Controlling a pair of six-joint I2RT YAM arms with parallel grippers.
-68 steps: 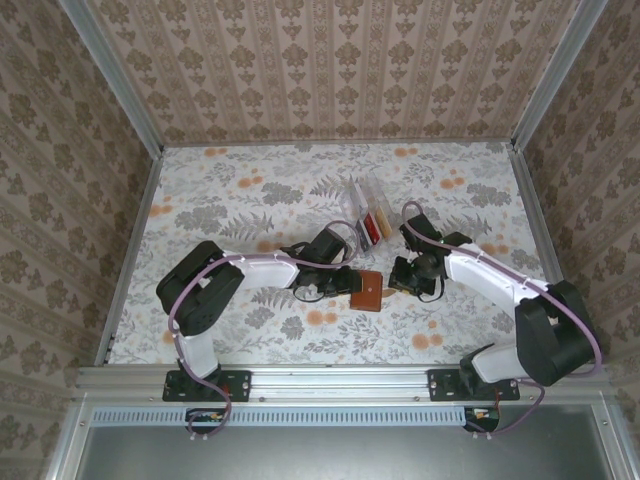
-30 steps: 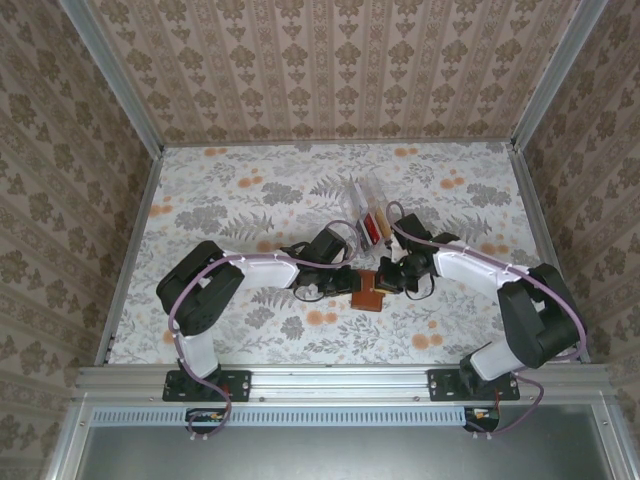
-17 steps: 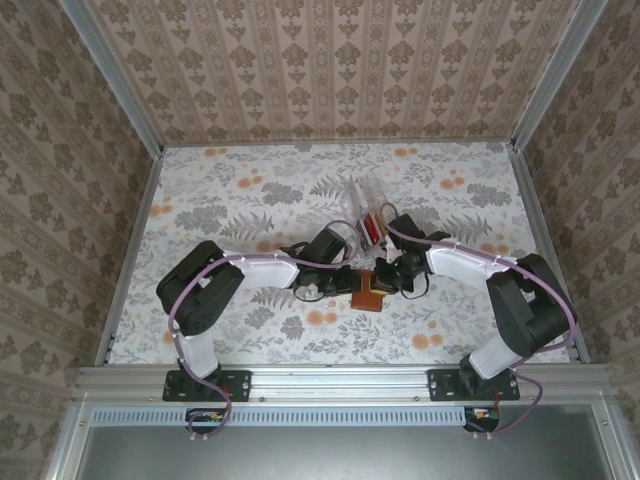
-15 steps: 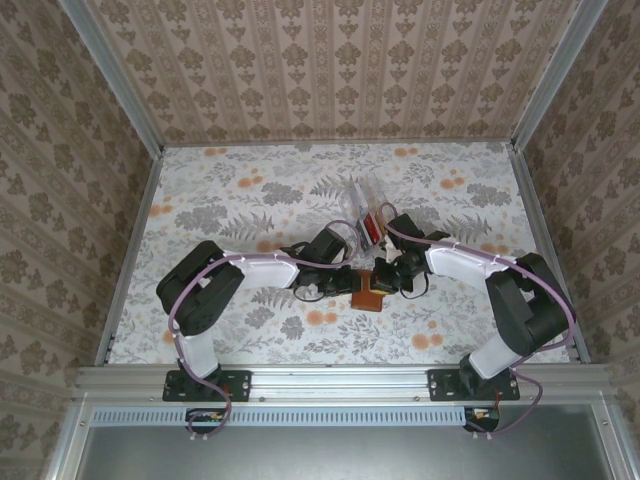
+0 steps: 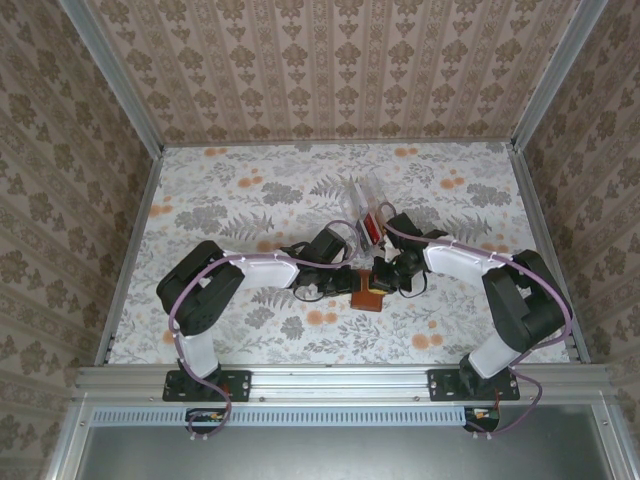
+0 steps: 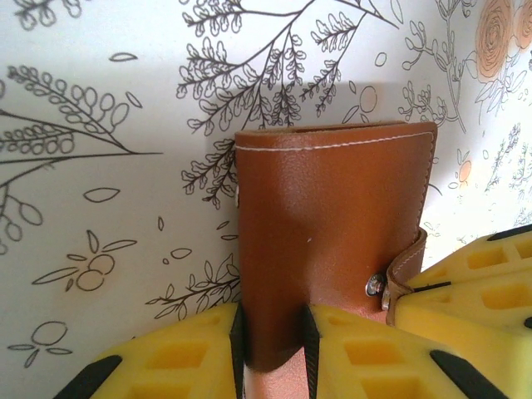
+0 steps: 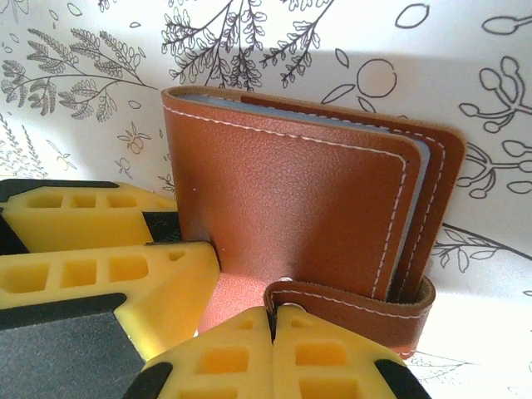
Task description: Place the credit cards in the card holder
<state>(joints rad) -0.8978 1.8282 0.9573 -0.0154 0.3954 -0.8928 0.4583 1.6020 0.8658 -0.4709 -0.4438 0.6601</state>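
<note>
At the centre of the floral tabletop (image 5: pixel 240 200), the card holder (image 5: pixel 367 295) is lying folded between the two tools. The left tool (image 6: pixel 271 337) is clamping one leather edge of the card holder, and its yellow fingers (image 6: pixel 166 366) are standing narrow around that edge. The right tool (image 7: pixel 273 332) is holding its fingertips fully together, and they are touching the end of the snap tab (image 7: pixel 357 309). Whether the tab is pinched cannot be told. Just beyond both tools, the red-orange credit cards (image 5: pixel 372 228) are sitting in a clear container (image 5: pixel 355 195), apart from the card holder.
</note>
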